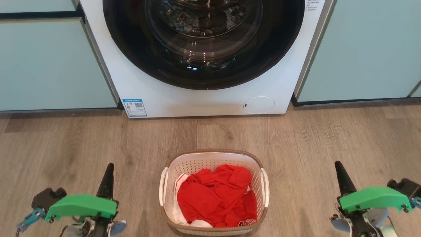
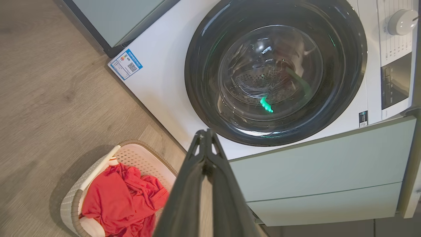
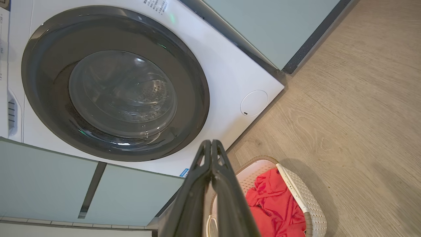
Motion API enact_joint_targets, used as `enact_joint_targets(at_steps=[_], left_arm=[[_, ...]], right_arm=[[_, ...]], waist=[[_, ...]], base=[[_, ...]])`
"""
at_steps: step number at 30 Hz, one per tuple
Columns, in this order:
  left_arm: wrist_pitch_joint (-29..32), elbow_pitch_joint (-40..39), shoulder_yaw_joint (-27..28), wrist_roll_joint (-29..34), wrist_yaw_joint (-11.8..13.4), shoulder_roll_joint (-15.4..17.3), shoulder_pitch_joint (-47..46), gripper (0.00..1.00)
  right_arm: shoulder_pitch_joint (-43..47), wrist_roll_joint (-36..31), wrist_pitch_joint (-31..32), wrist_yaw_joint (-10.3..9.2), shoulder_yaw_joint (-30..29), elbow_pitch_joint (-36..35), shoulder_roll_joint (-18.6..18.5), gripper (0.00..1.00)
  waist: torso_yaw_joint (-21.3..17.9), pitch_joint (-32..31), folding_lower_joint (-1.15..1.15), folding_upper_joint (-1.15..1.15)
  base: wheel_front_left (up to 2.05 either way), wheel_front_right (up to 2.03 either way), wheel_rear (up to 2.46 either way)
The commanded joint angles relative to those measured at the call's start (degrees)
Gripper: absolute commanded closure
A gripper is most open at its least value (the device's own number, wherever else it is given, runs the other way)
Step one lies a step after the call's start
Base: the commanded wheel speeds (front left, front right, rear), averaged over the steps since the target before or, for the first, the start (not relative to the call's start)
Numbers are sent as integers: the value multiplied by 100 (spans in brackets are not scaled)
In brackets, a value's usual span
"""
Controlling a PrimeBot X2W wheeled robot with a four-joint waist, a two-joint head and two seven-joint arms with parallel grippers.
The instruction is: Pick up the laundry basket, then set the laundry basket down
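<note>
The laundry basket (image 1: 197, 164) stands upright on the wooden floor (image 1: 296, 138), straight in front of me and a little way out from the white washing machine (image 1: 158, 95). It holds a crumpled heap of red clothes (image 1: 213, 197) that fills most of the bottom. Some white cloth (image 1: 179, 184) peeks out along the left side and the near edge. The heap sits below the brown rim, and the far inside wall is bare. The machine's round glass door (image 1: 204, 42) is closed. The glass reflects somewhat, but the drum behind it looks empty.

My left gripper (image 1: 109, 168) is at the lower left of the head view. Its two dark fingers are pressed together, pointing towards the machine, with nothing between them. My right gripper (image 1: 338, 166) mirrors it at the lower right, fingers also pressed together and holding nothing.

The basket lies between the two grippers, well apart from each. One white side handle faces each of them. Neither gripper touches it. In my left wrist view the basket sits low and to the left of the fingers. In my right wrist view it sits low and just to the right of them. Pale green cabinets (image 1: 49, 65) flank the machine on both sides.
</note>
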Motion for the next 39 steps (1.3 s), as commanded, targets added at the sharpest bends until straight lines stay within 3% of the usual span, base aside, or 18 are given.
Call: enact_joint_targets(at_steps=[1,39], left_arm=[[45,-160,189,-154,-69,47,-389,100],[681,-92,739,-2387,-313,33,-637,100]], right_arm=[[-303,172,53,-8,14,-172,-139,100],[-540,2609,687,-12,-327,-109,-147,100]], waist=[[-2,4,0,0],[-53,108,0,0]], base=[[0,0,0],[0,0,0]])
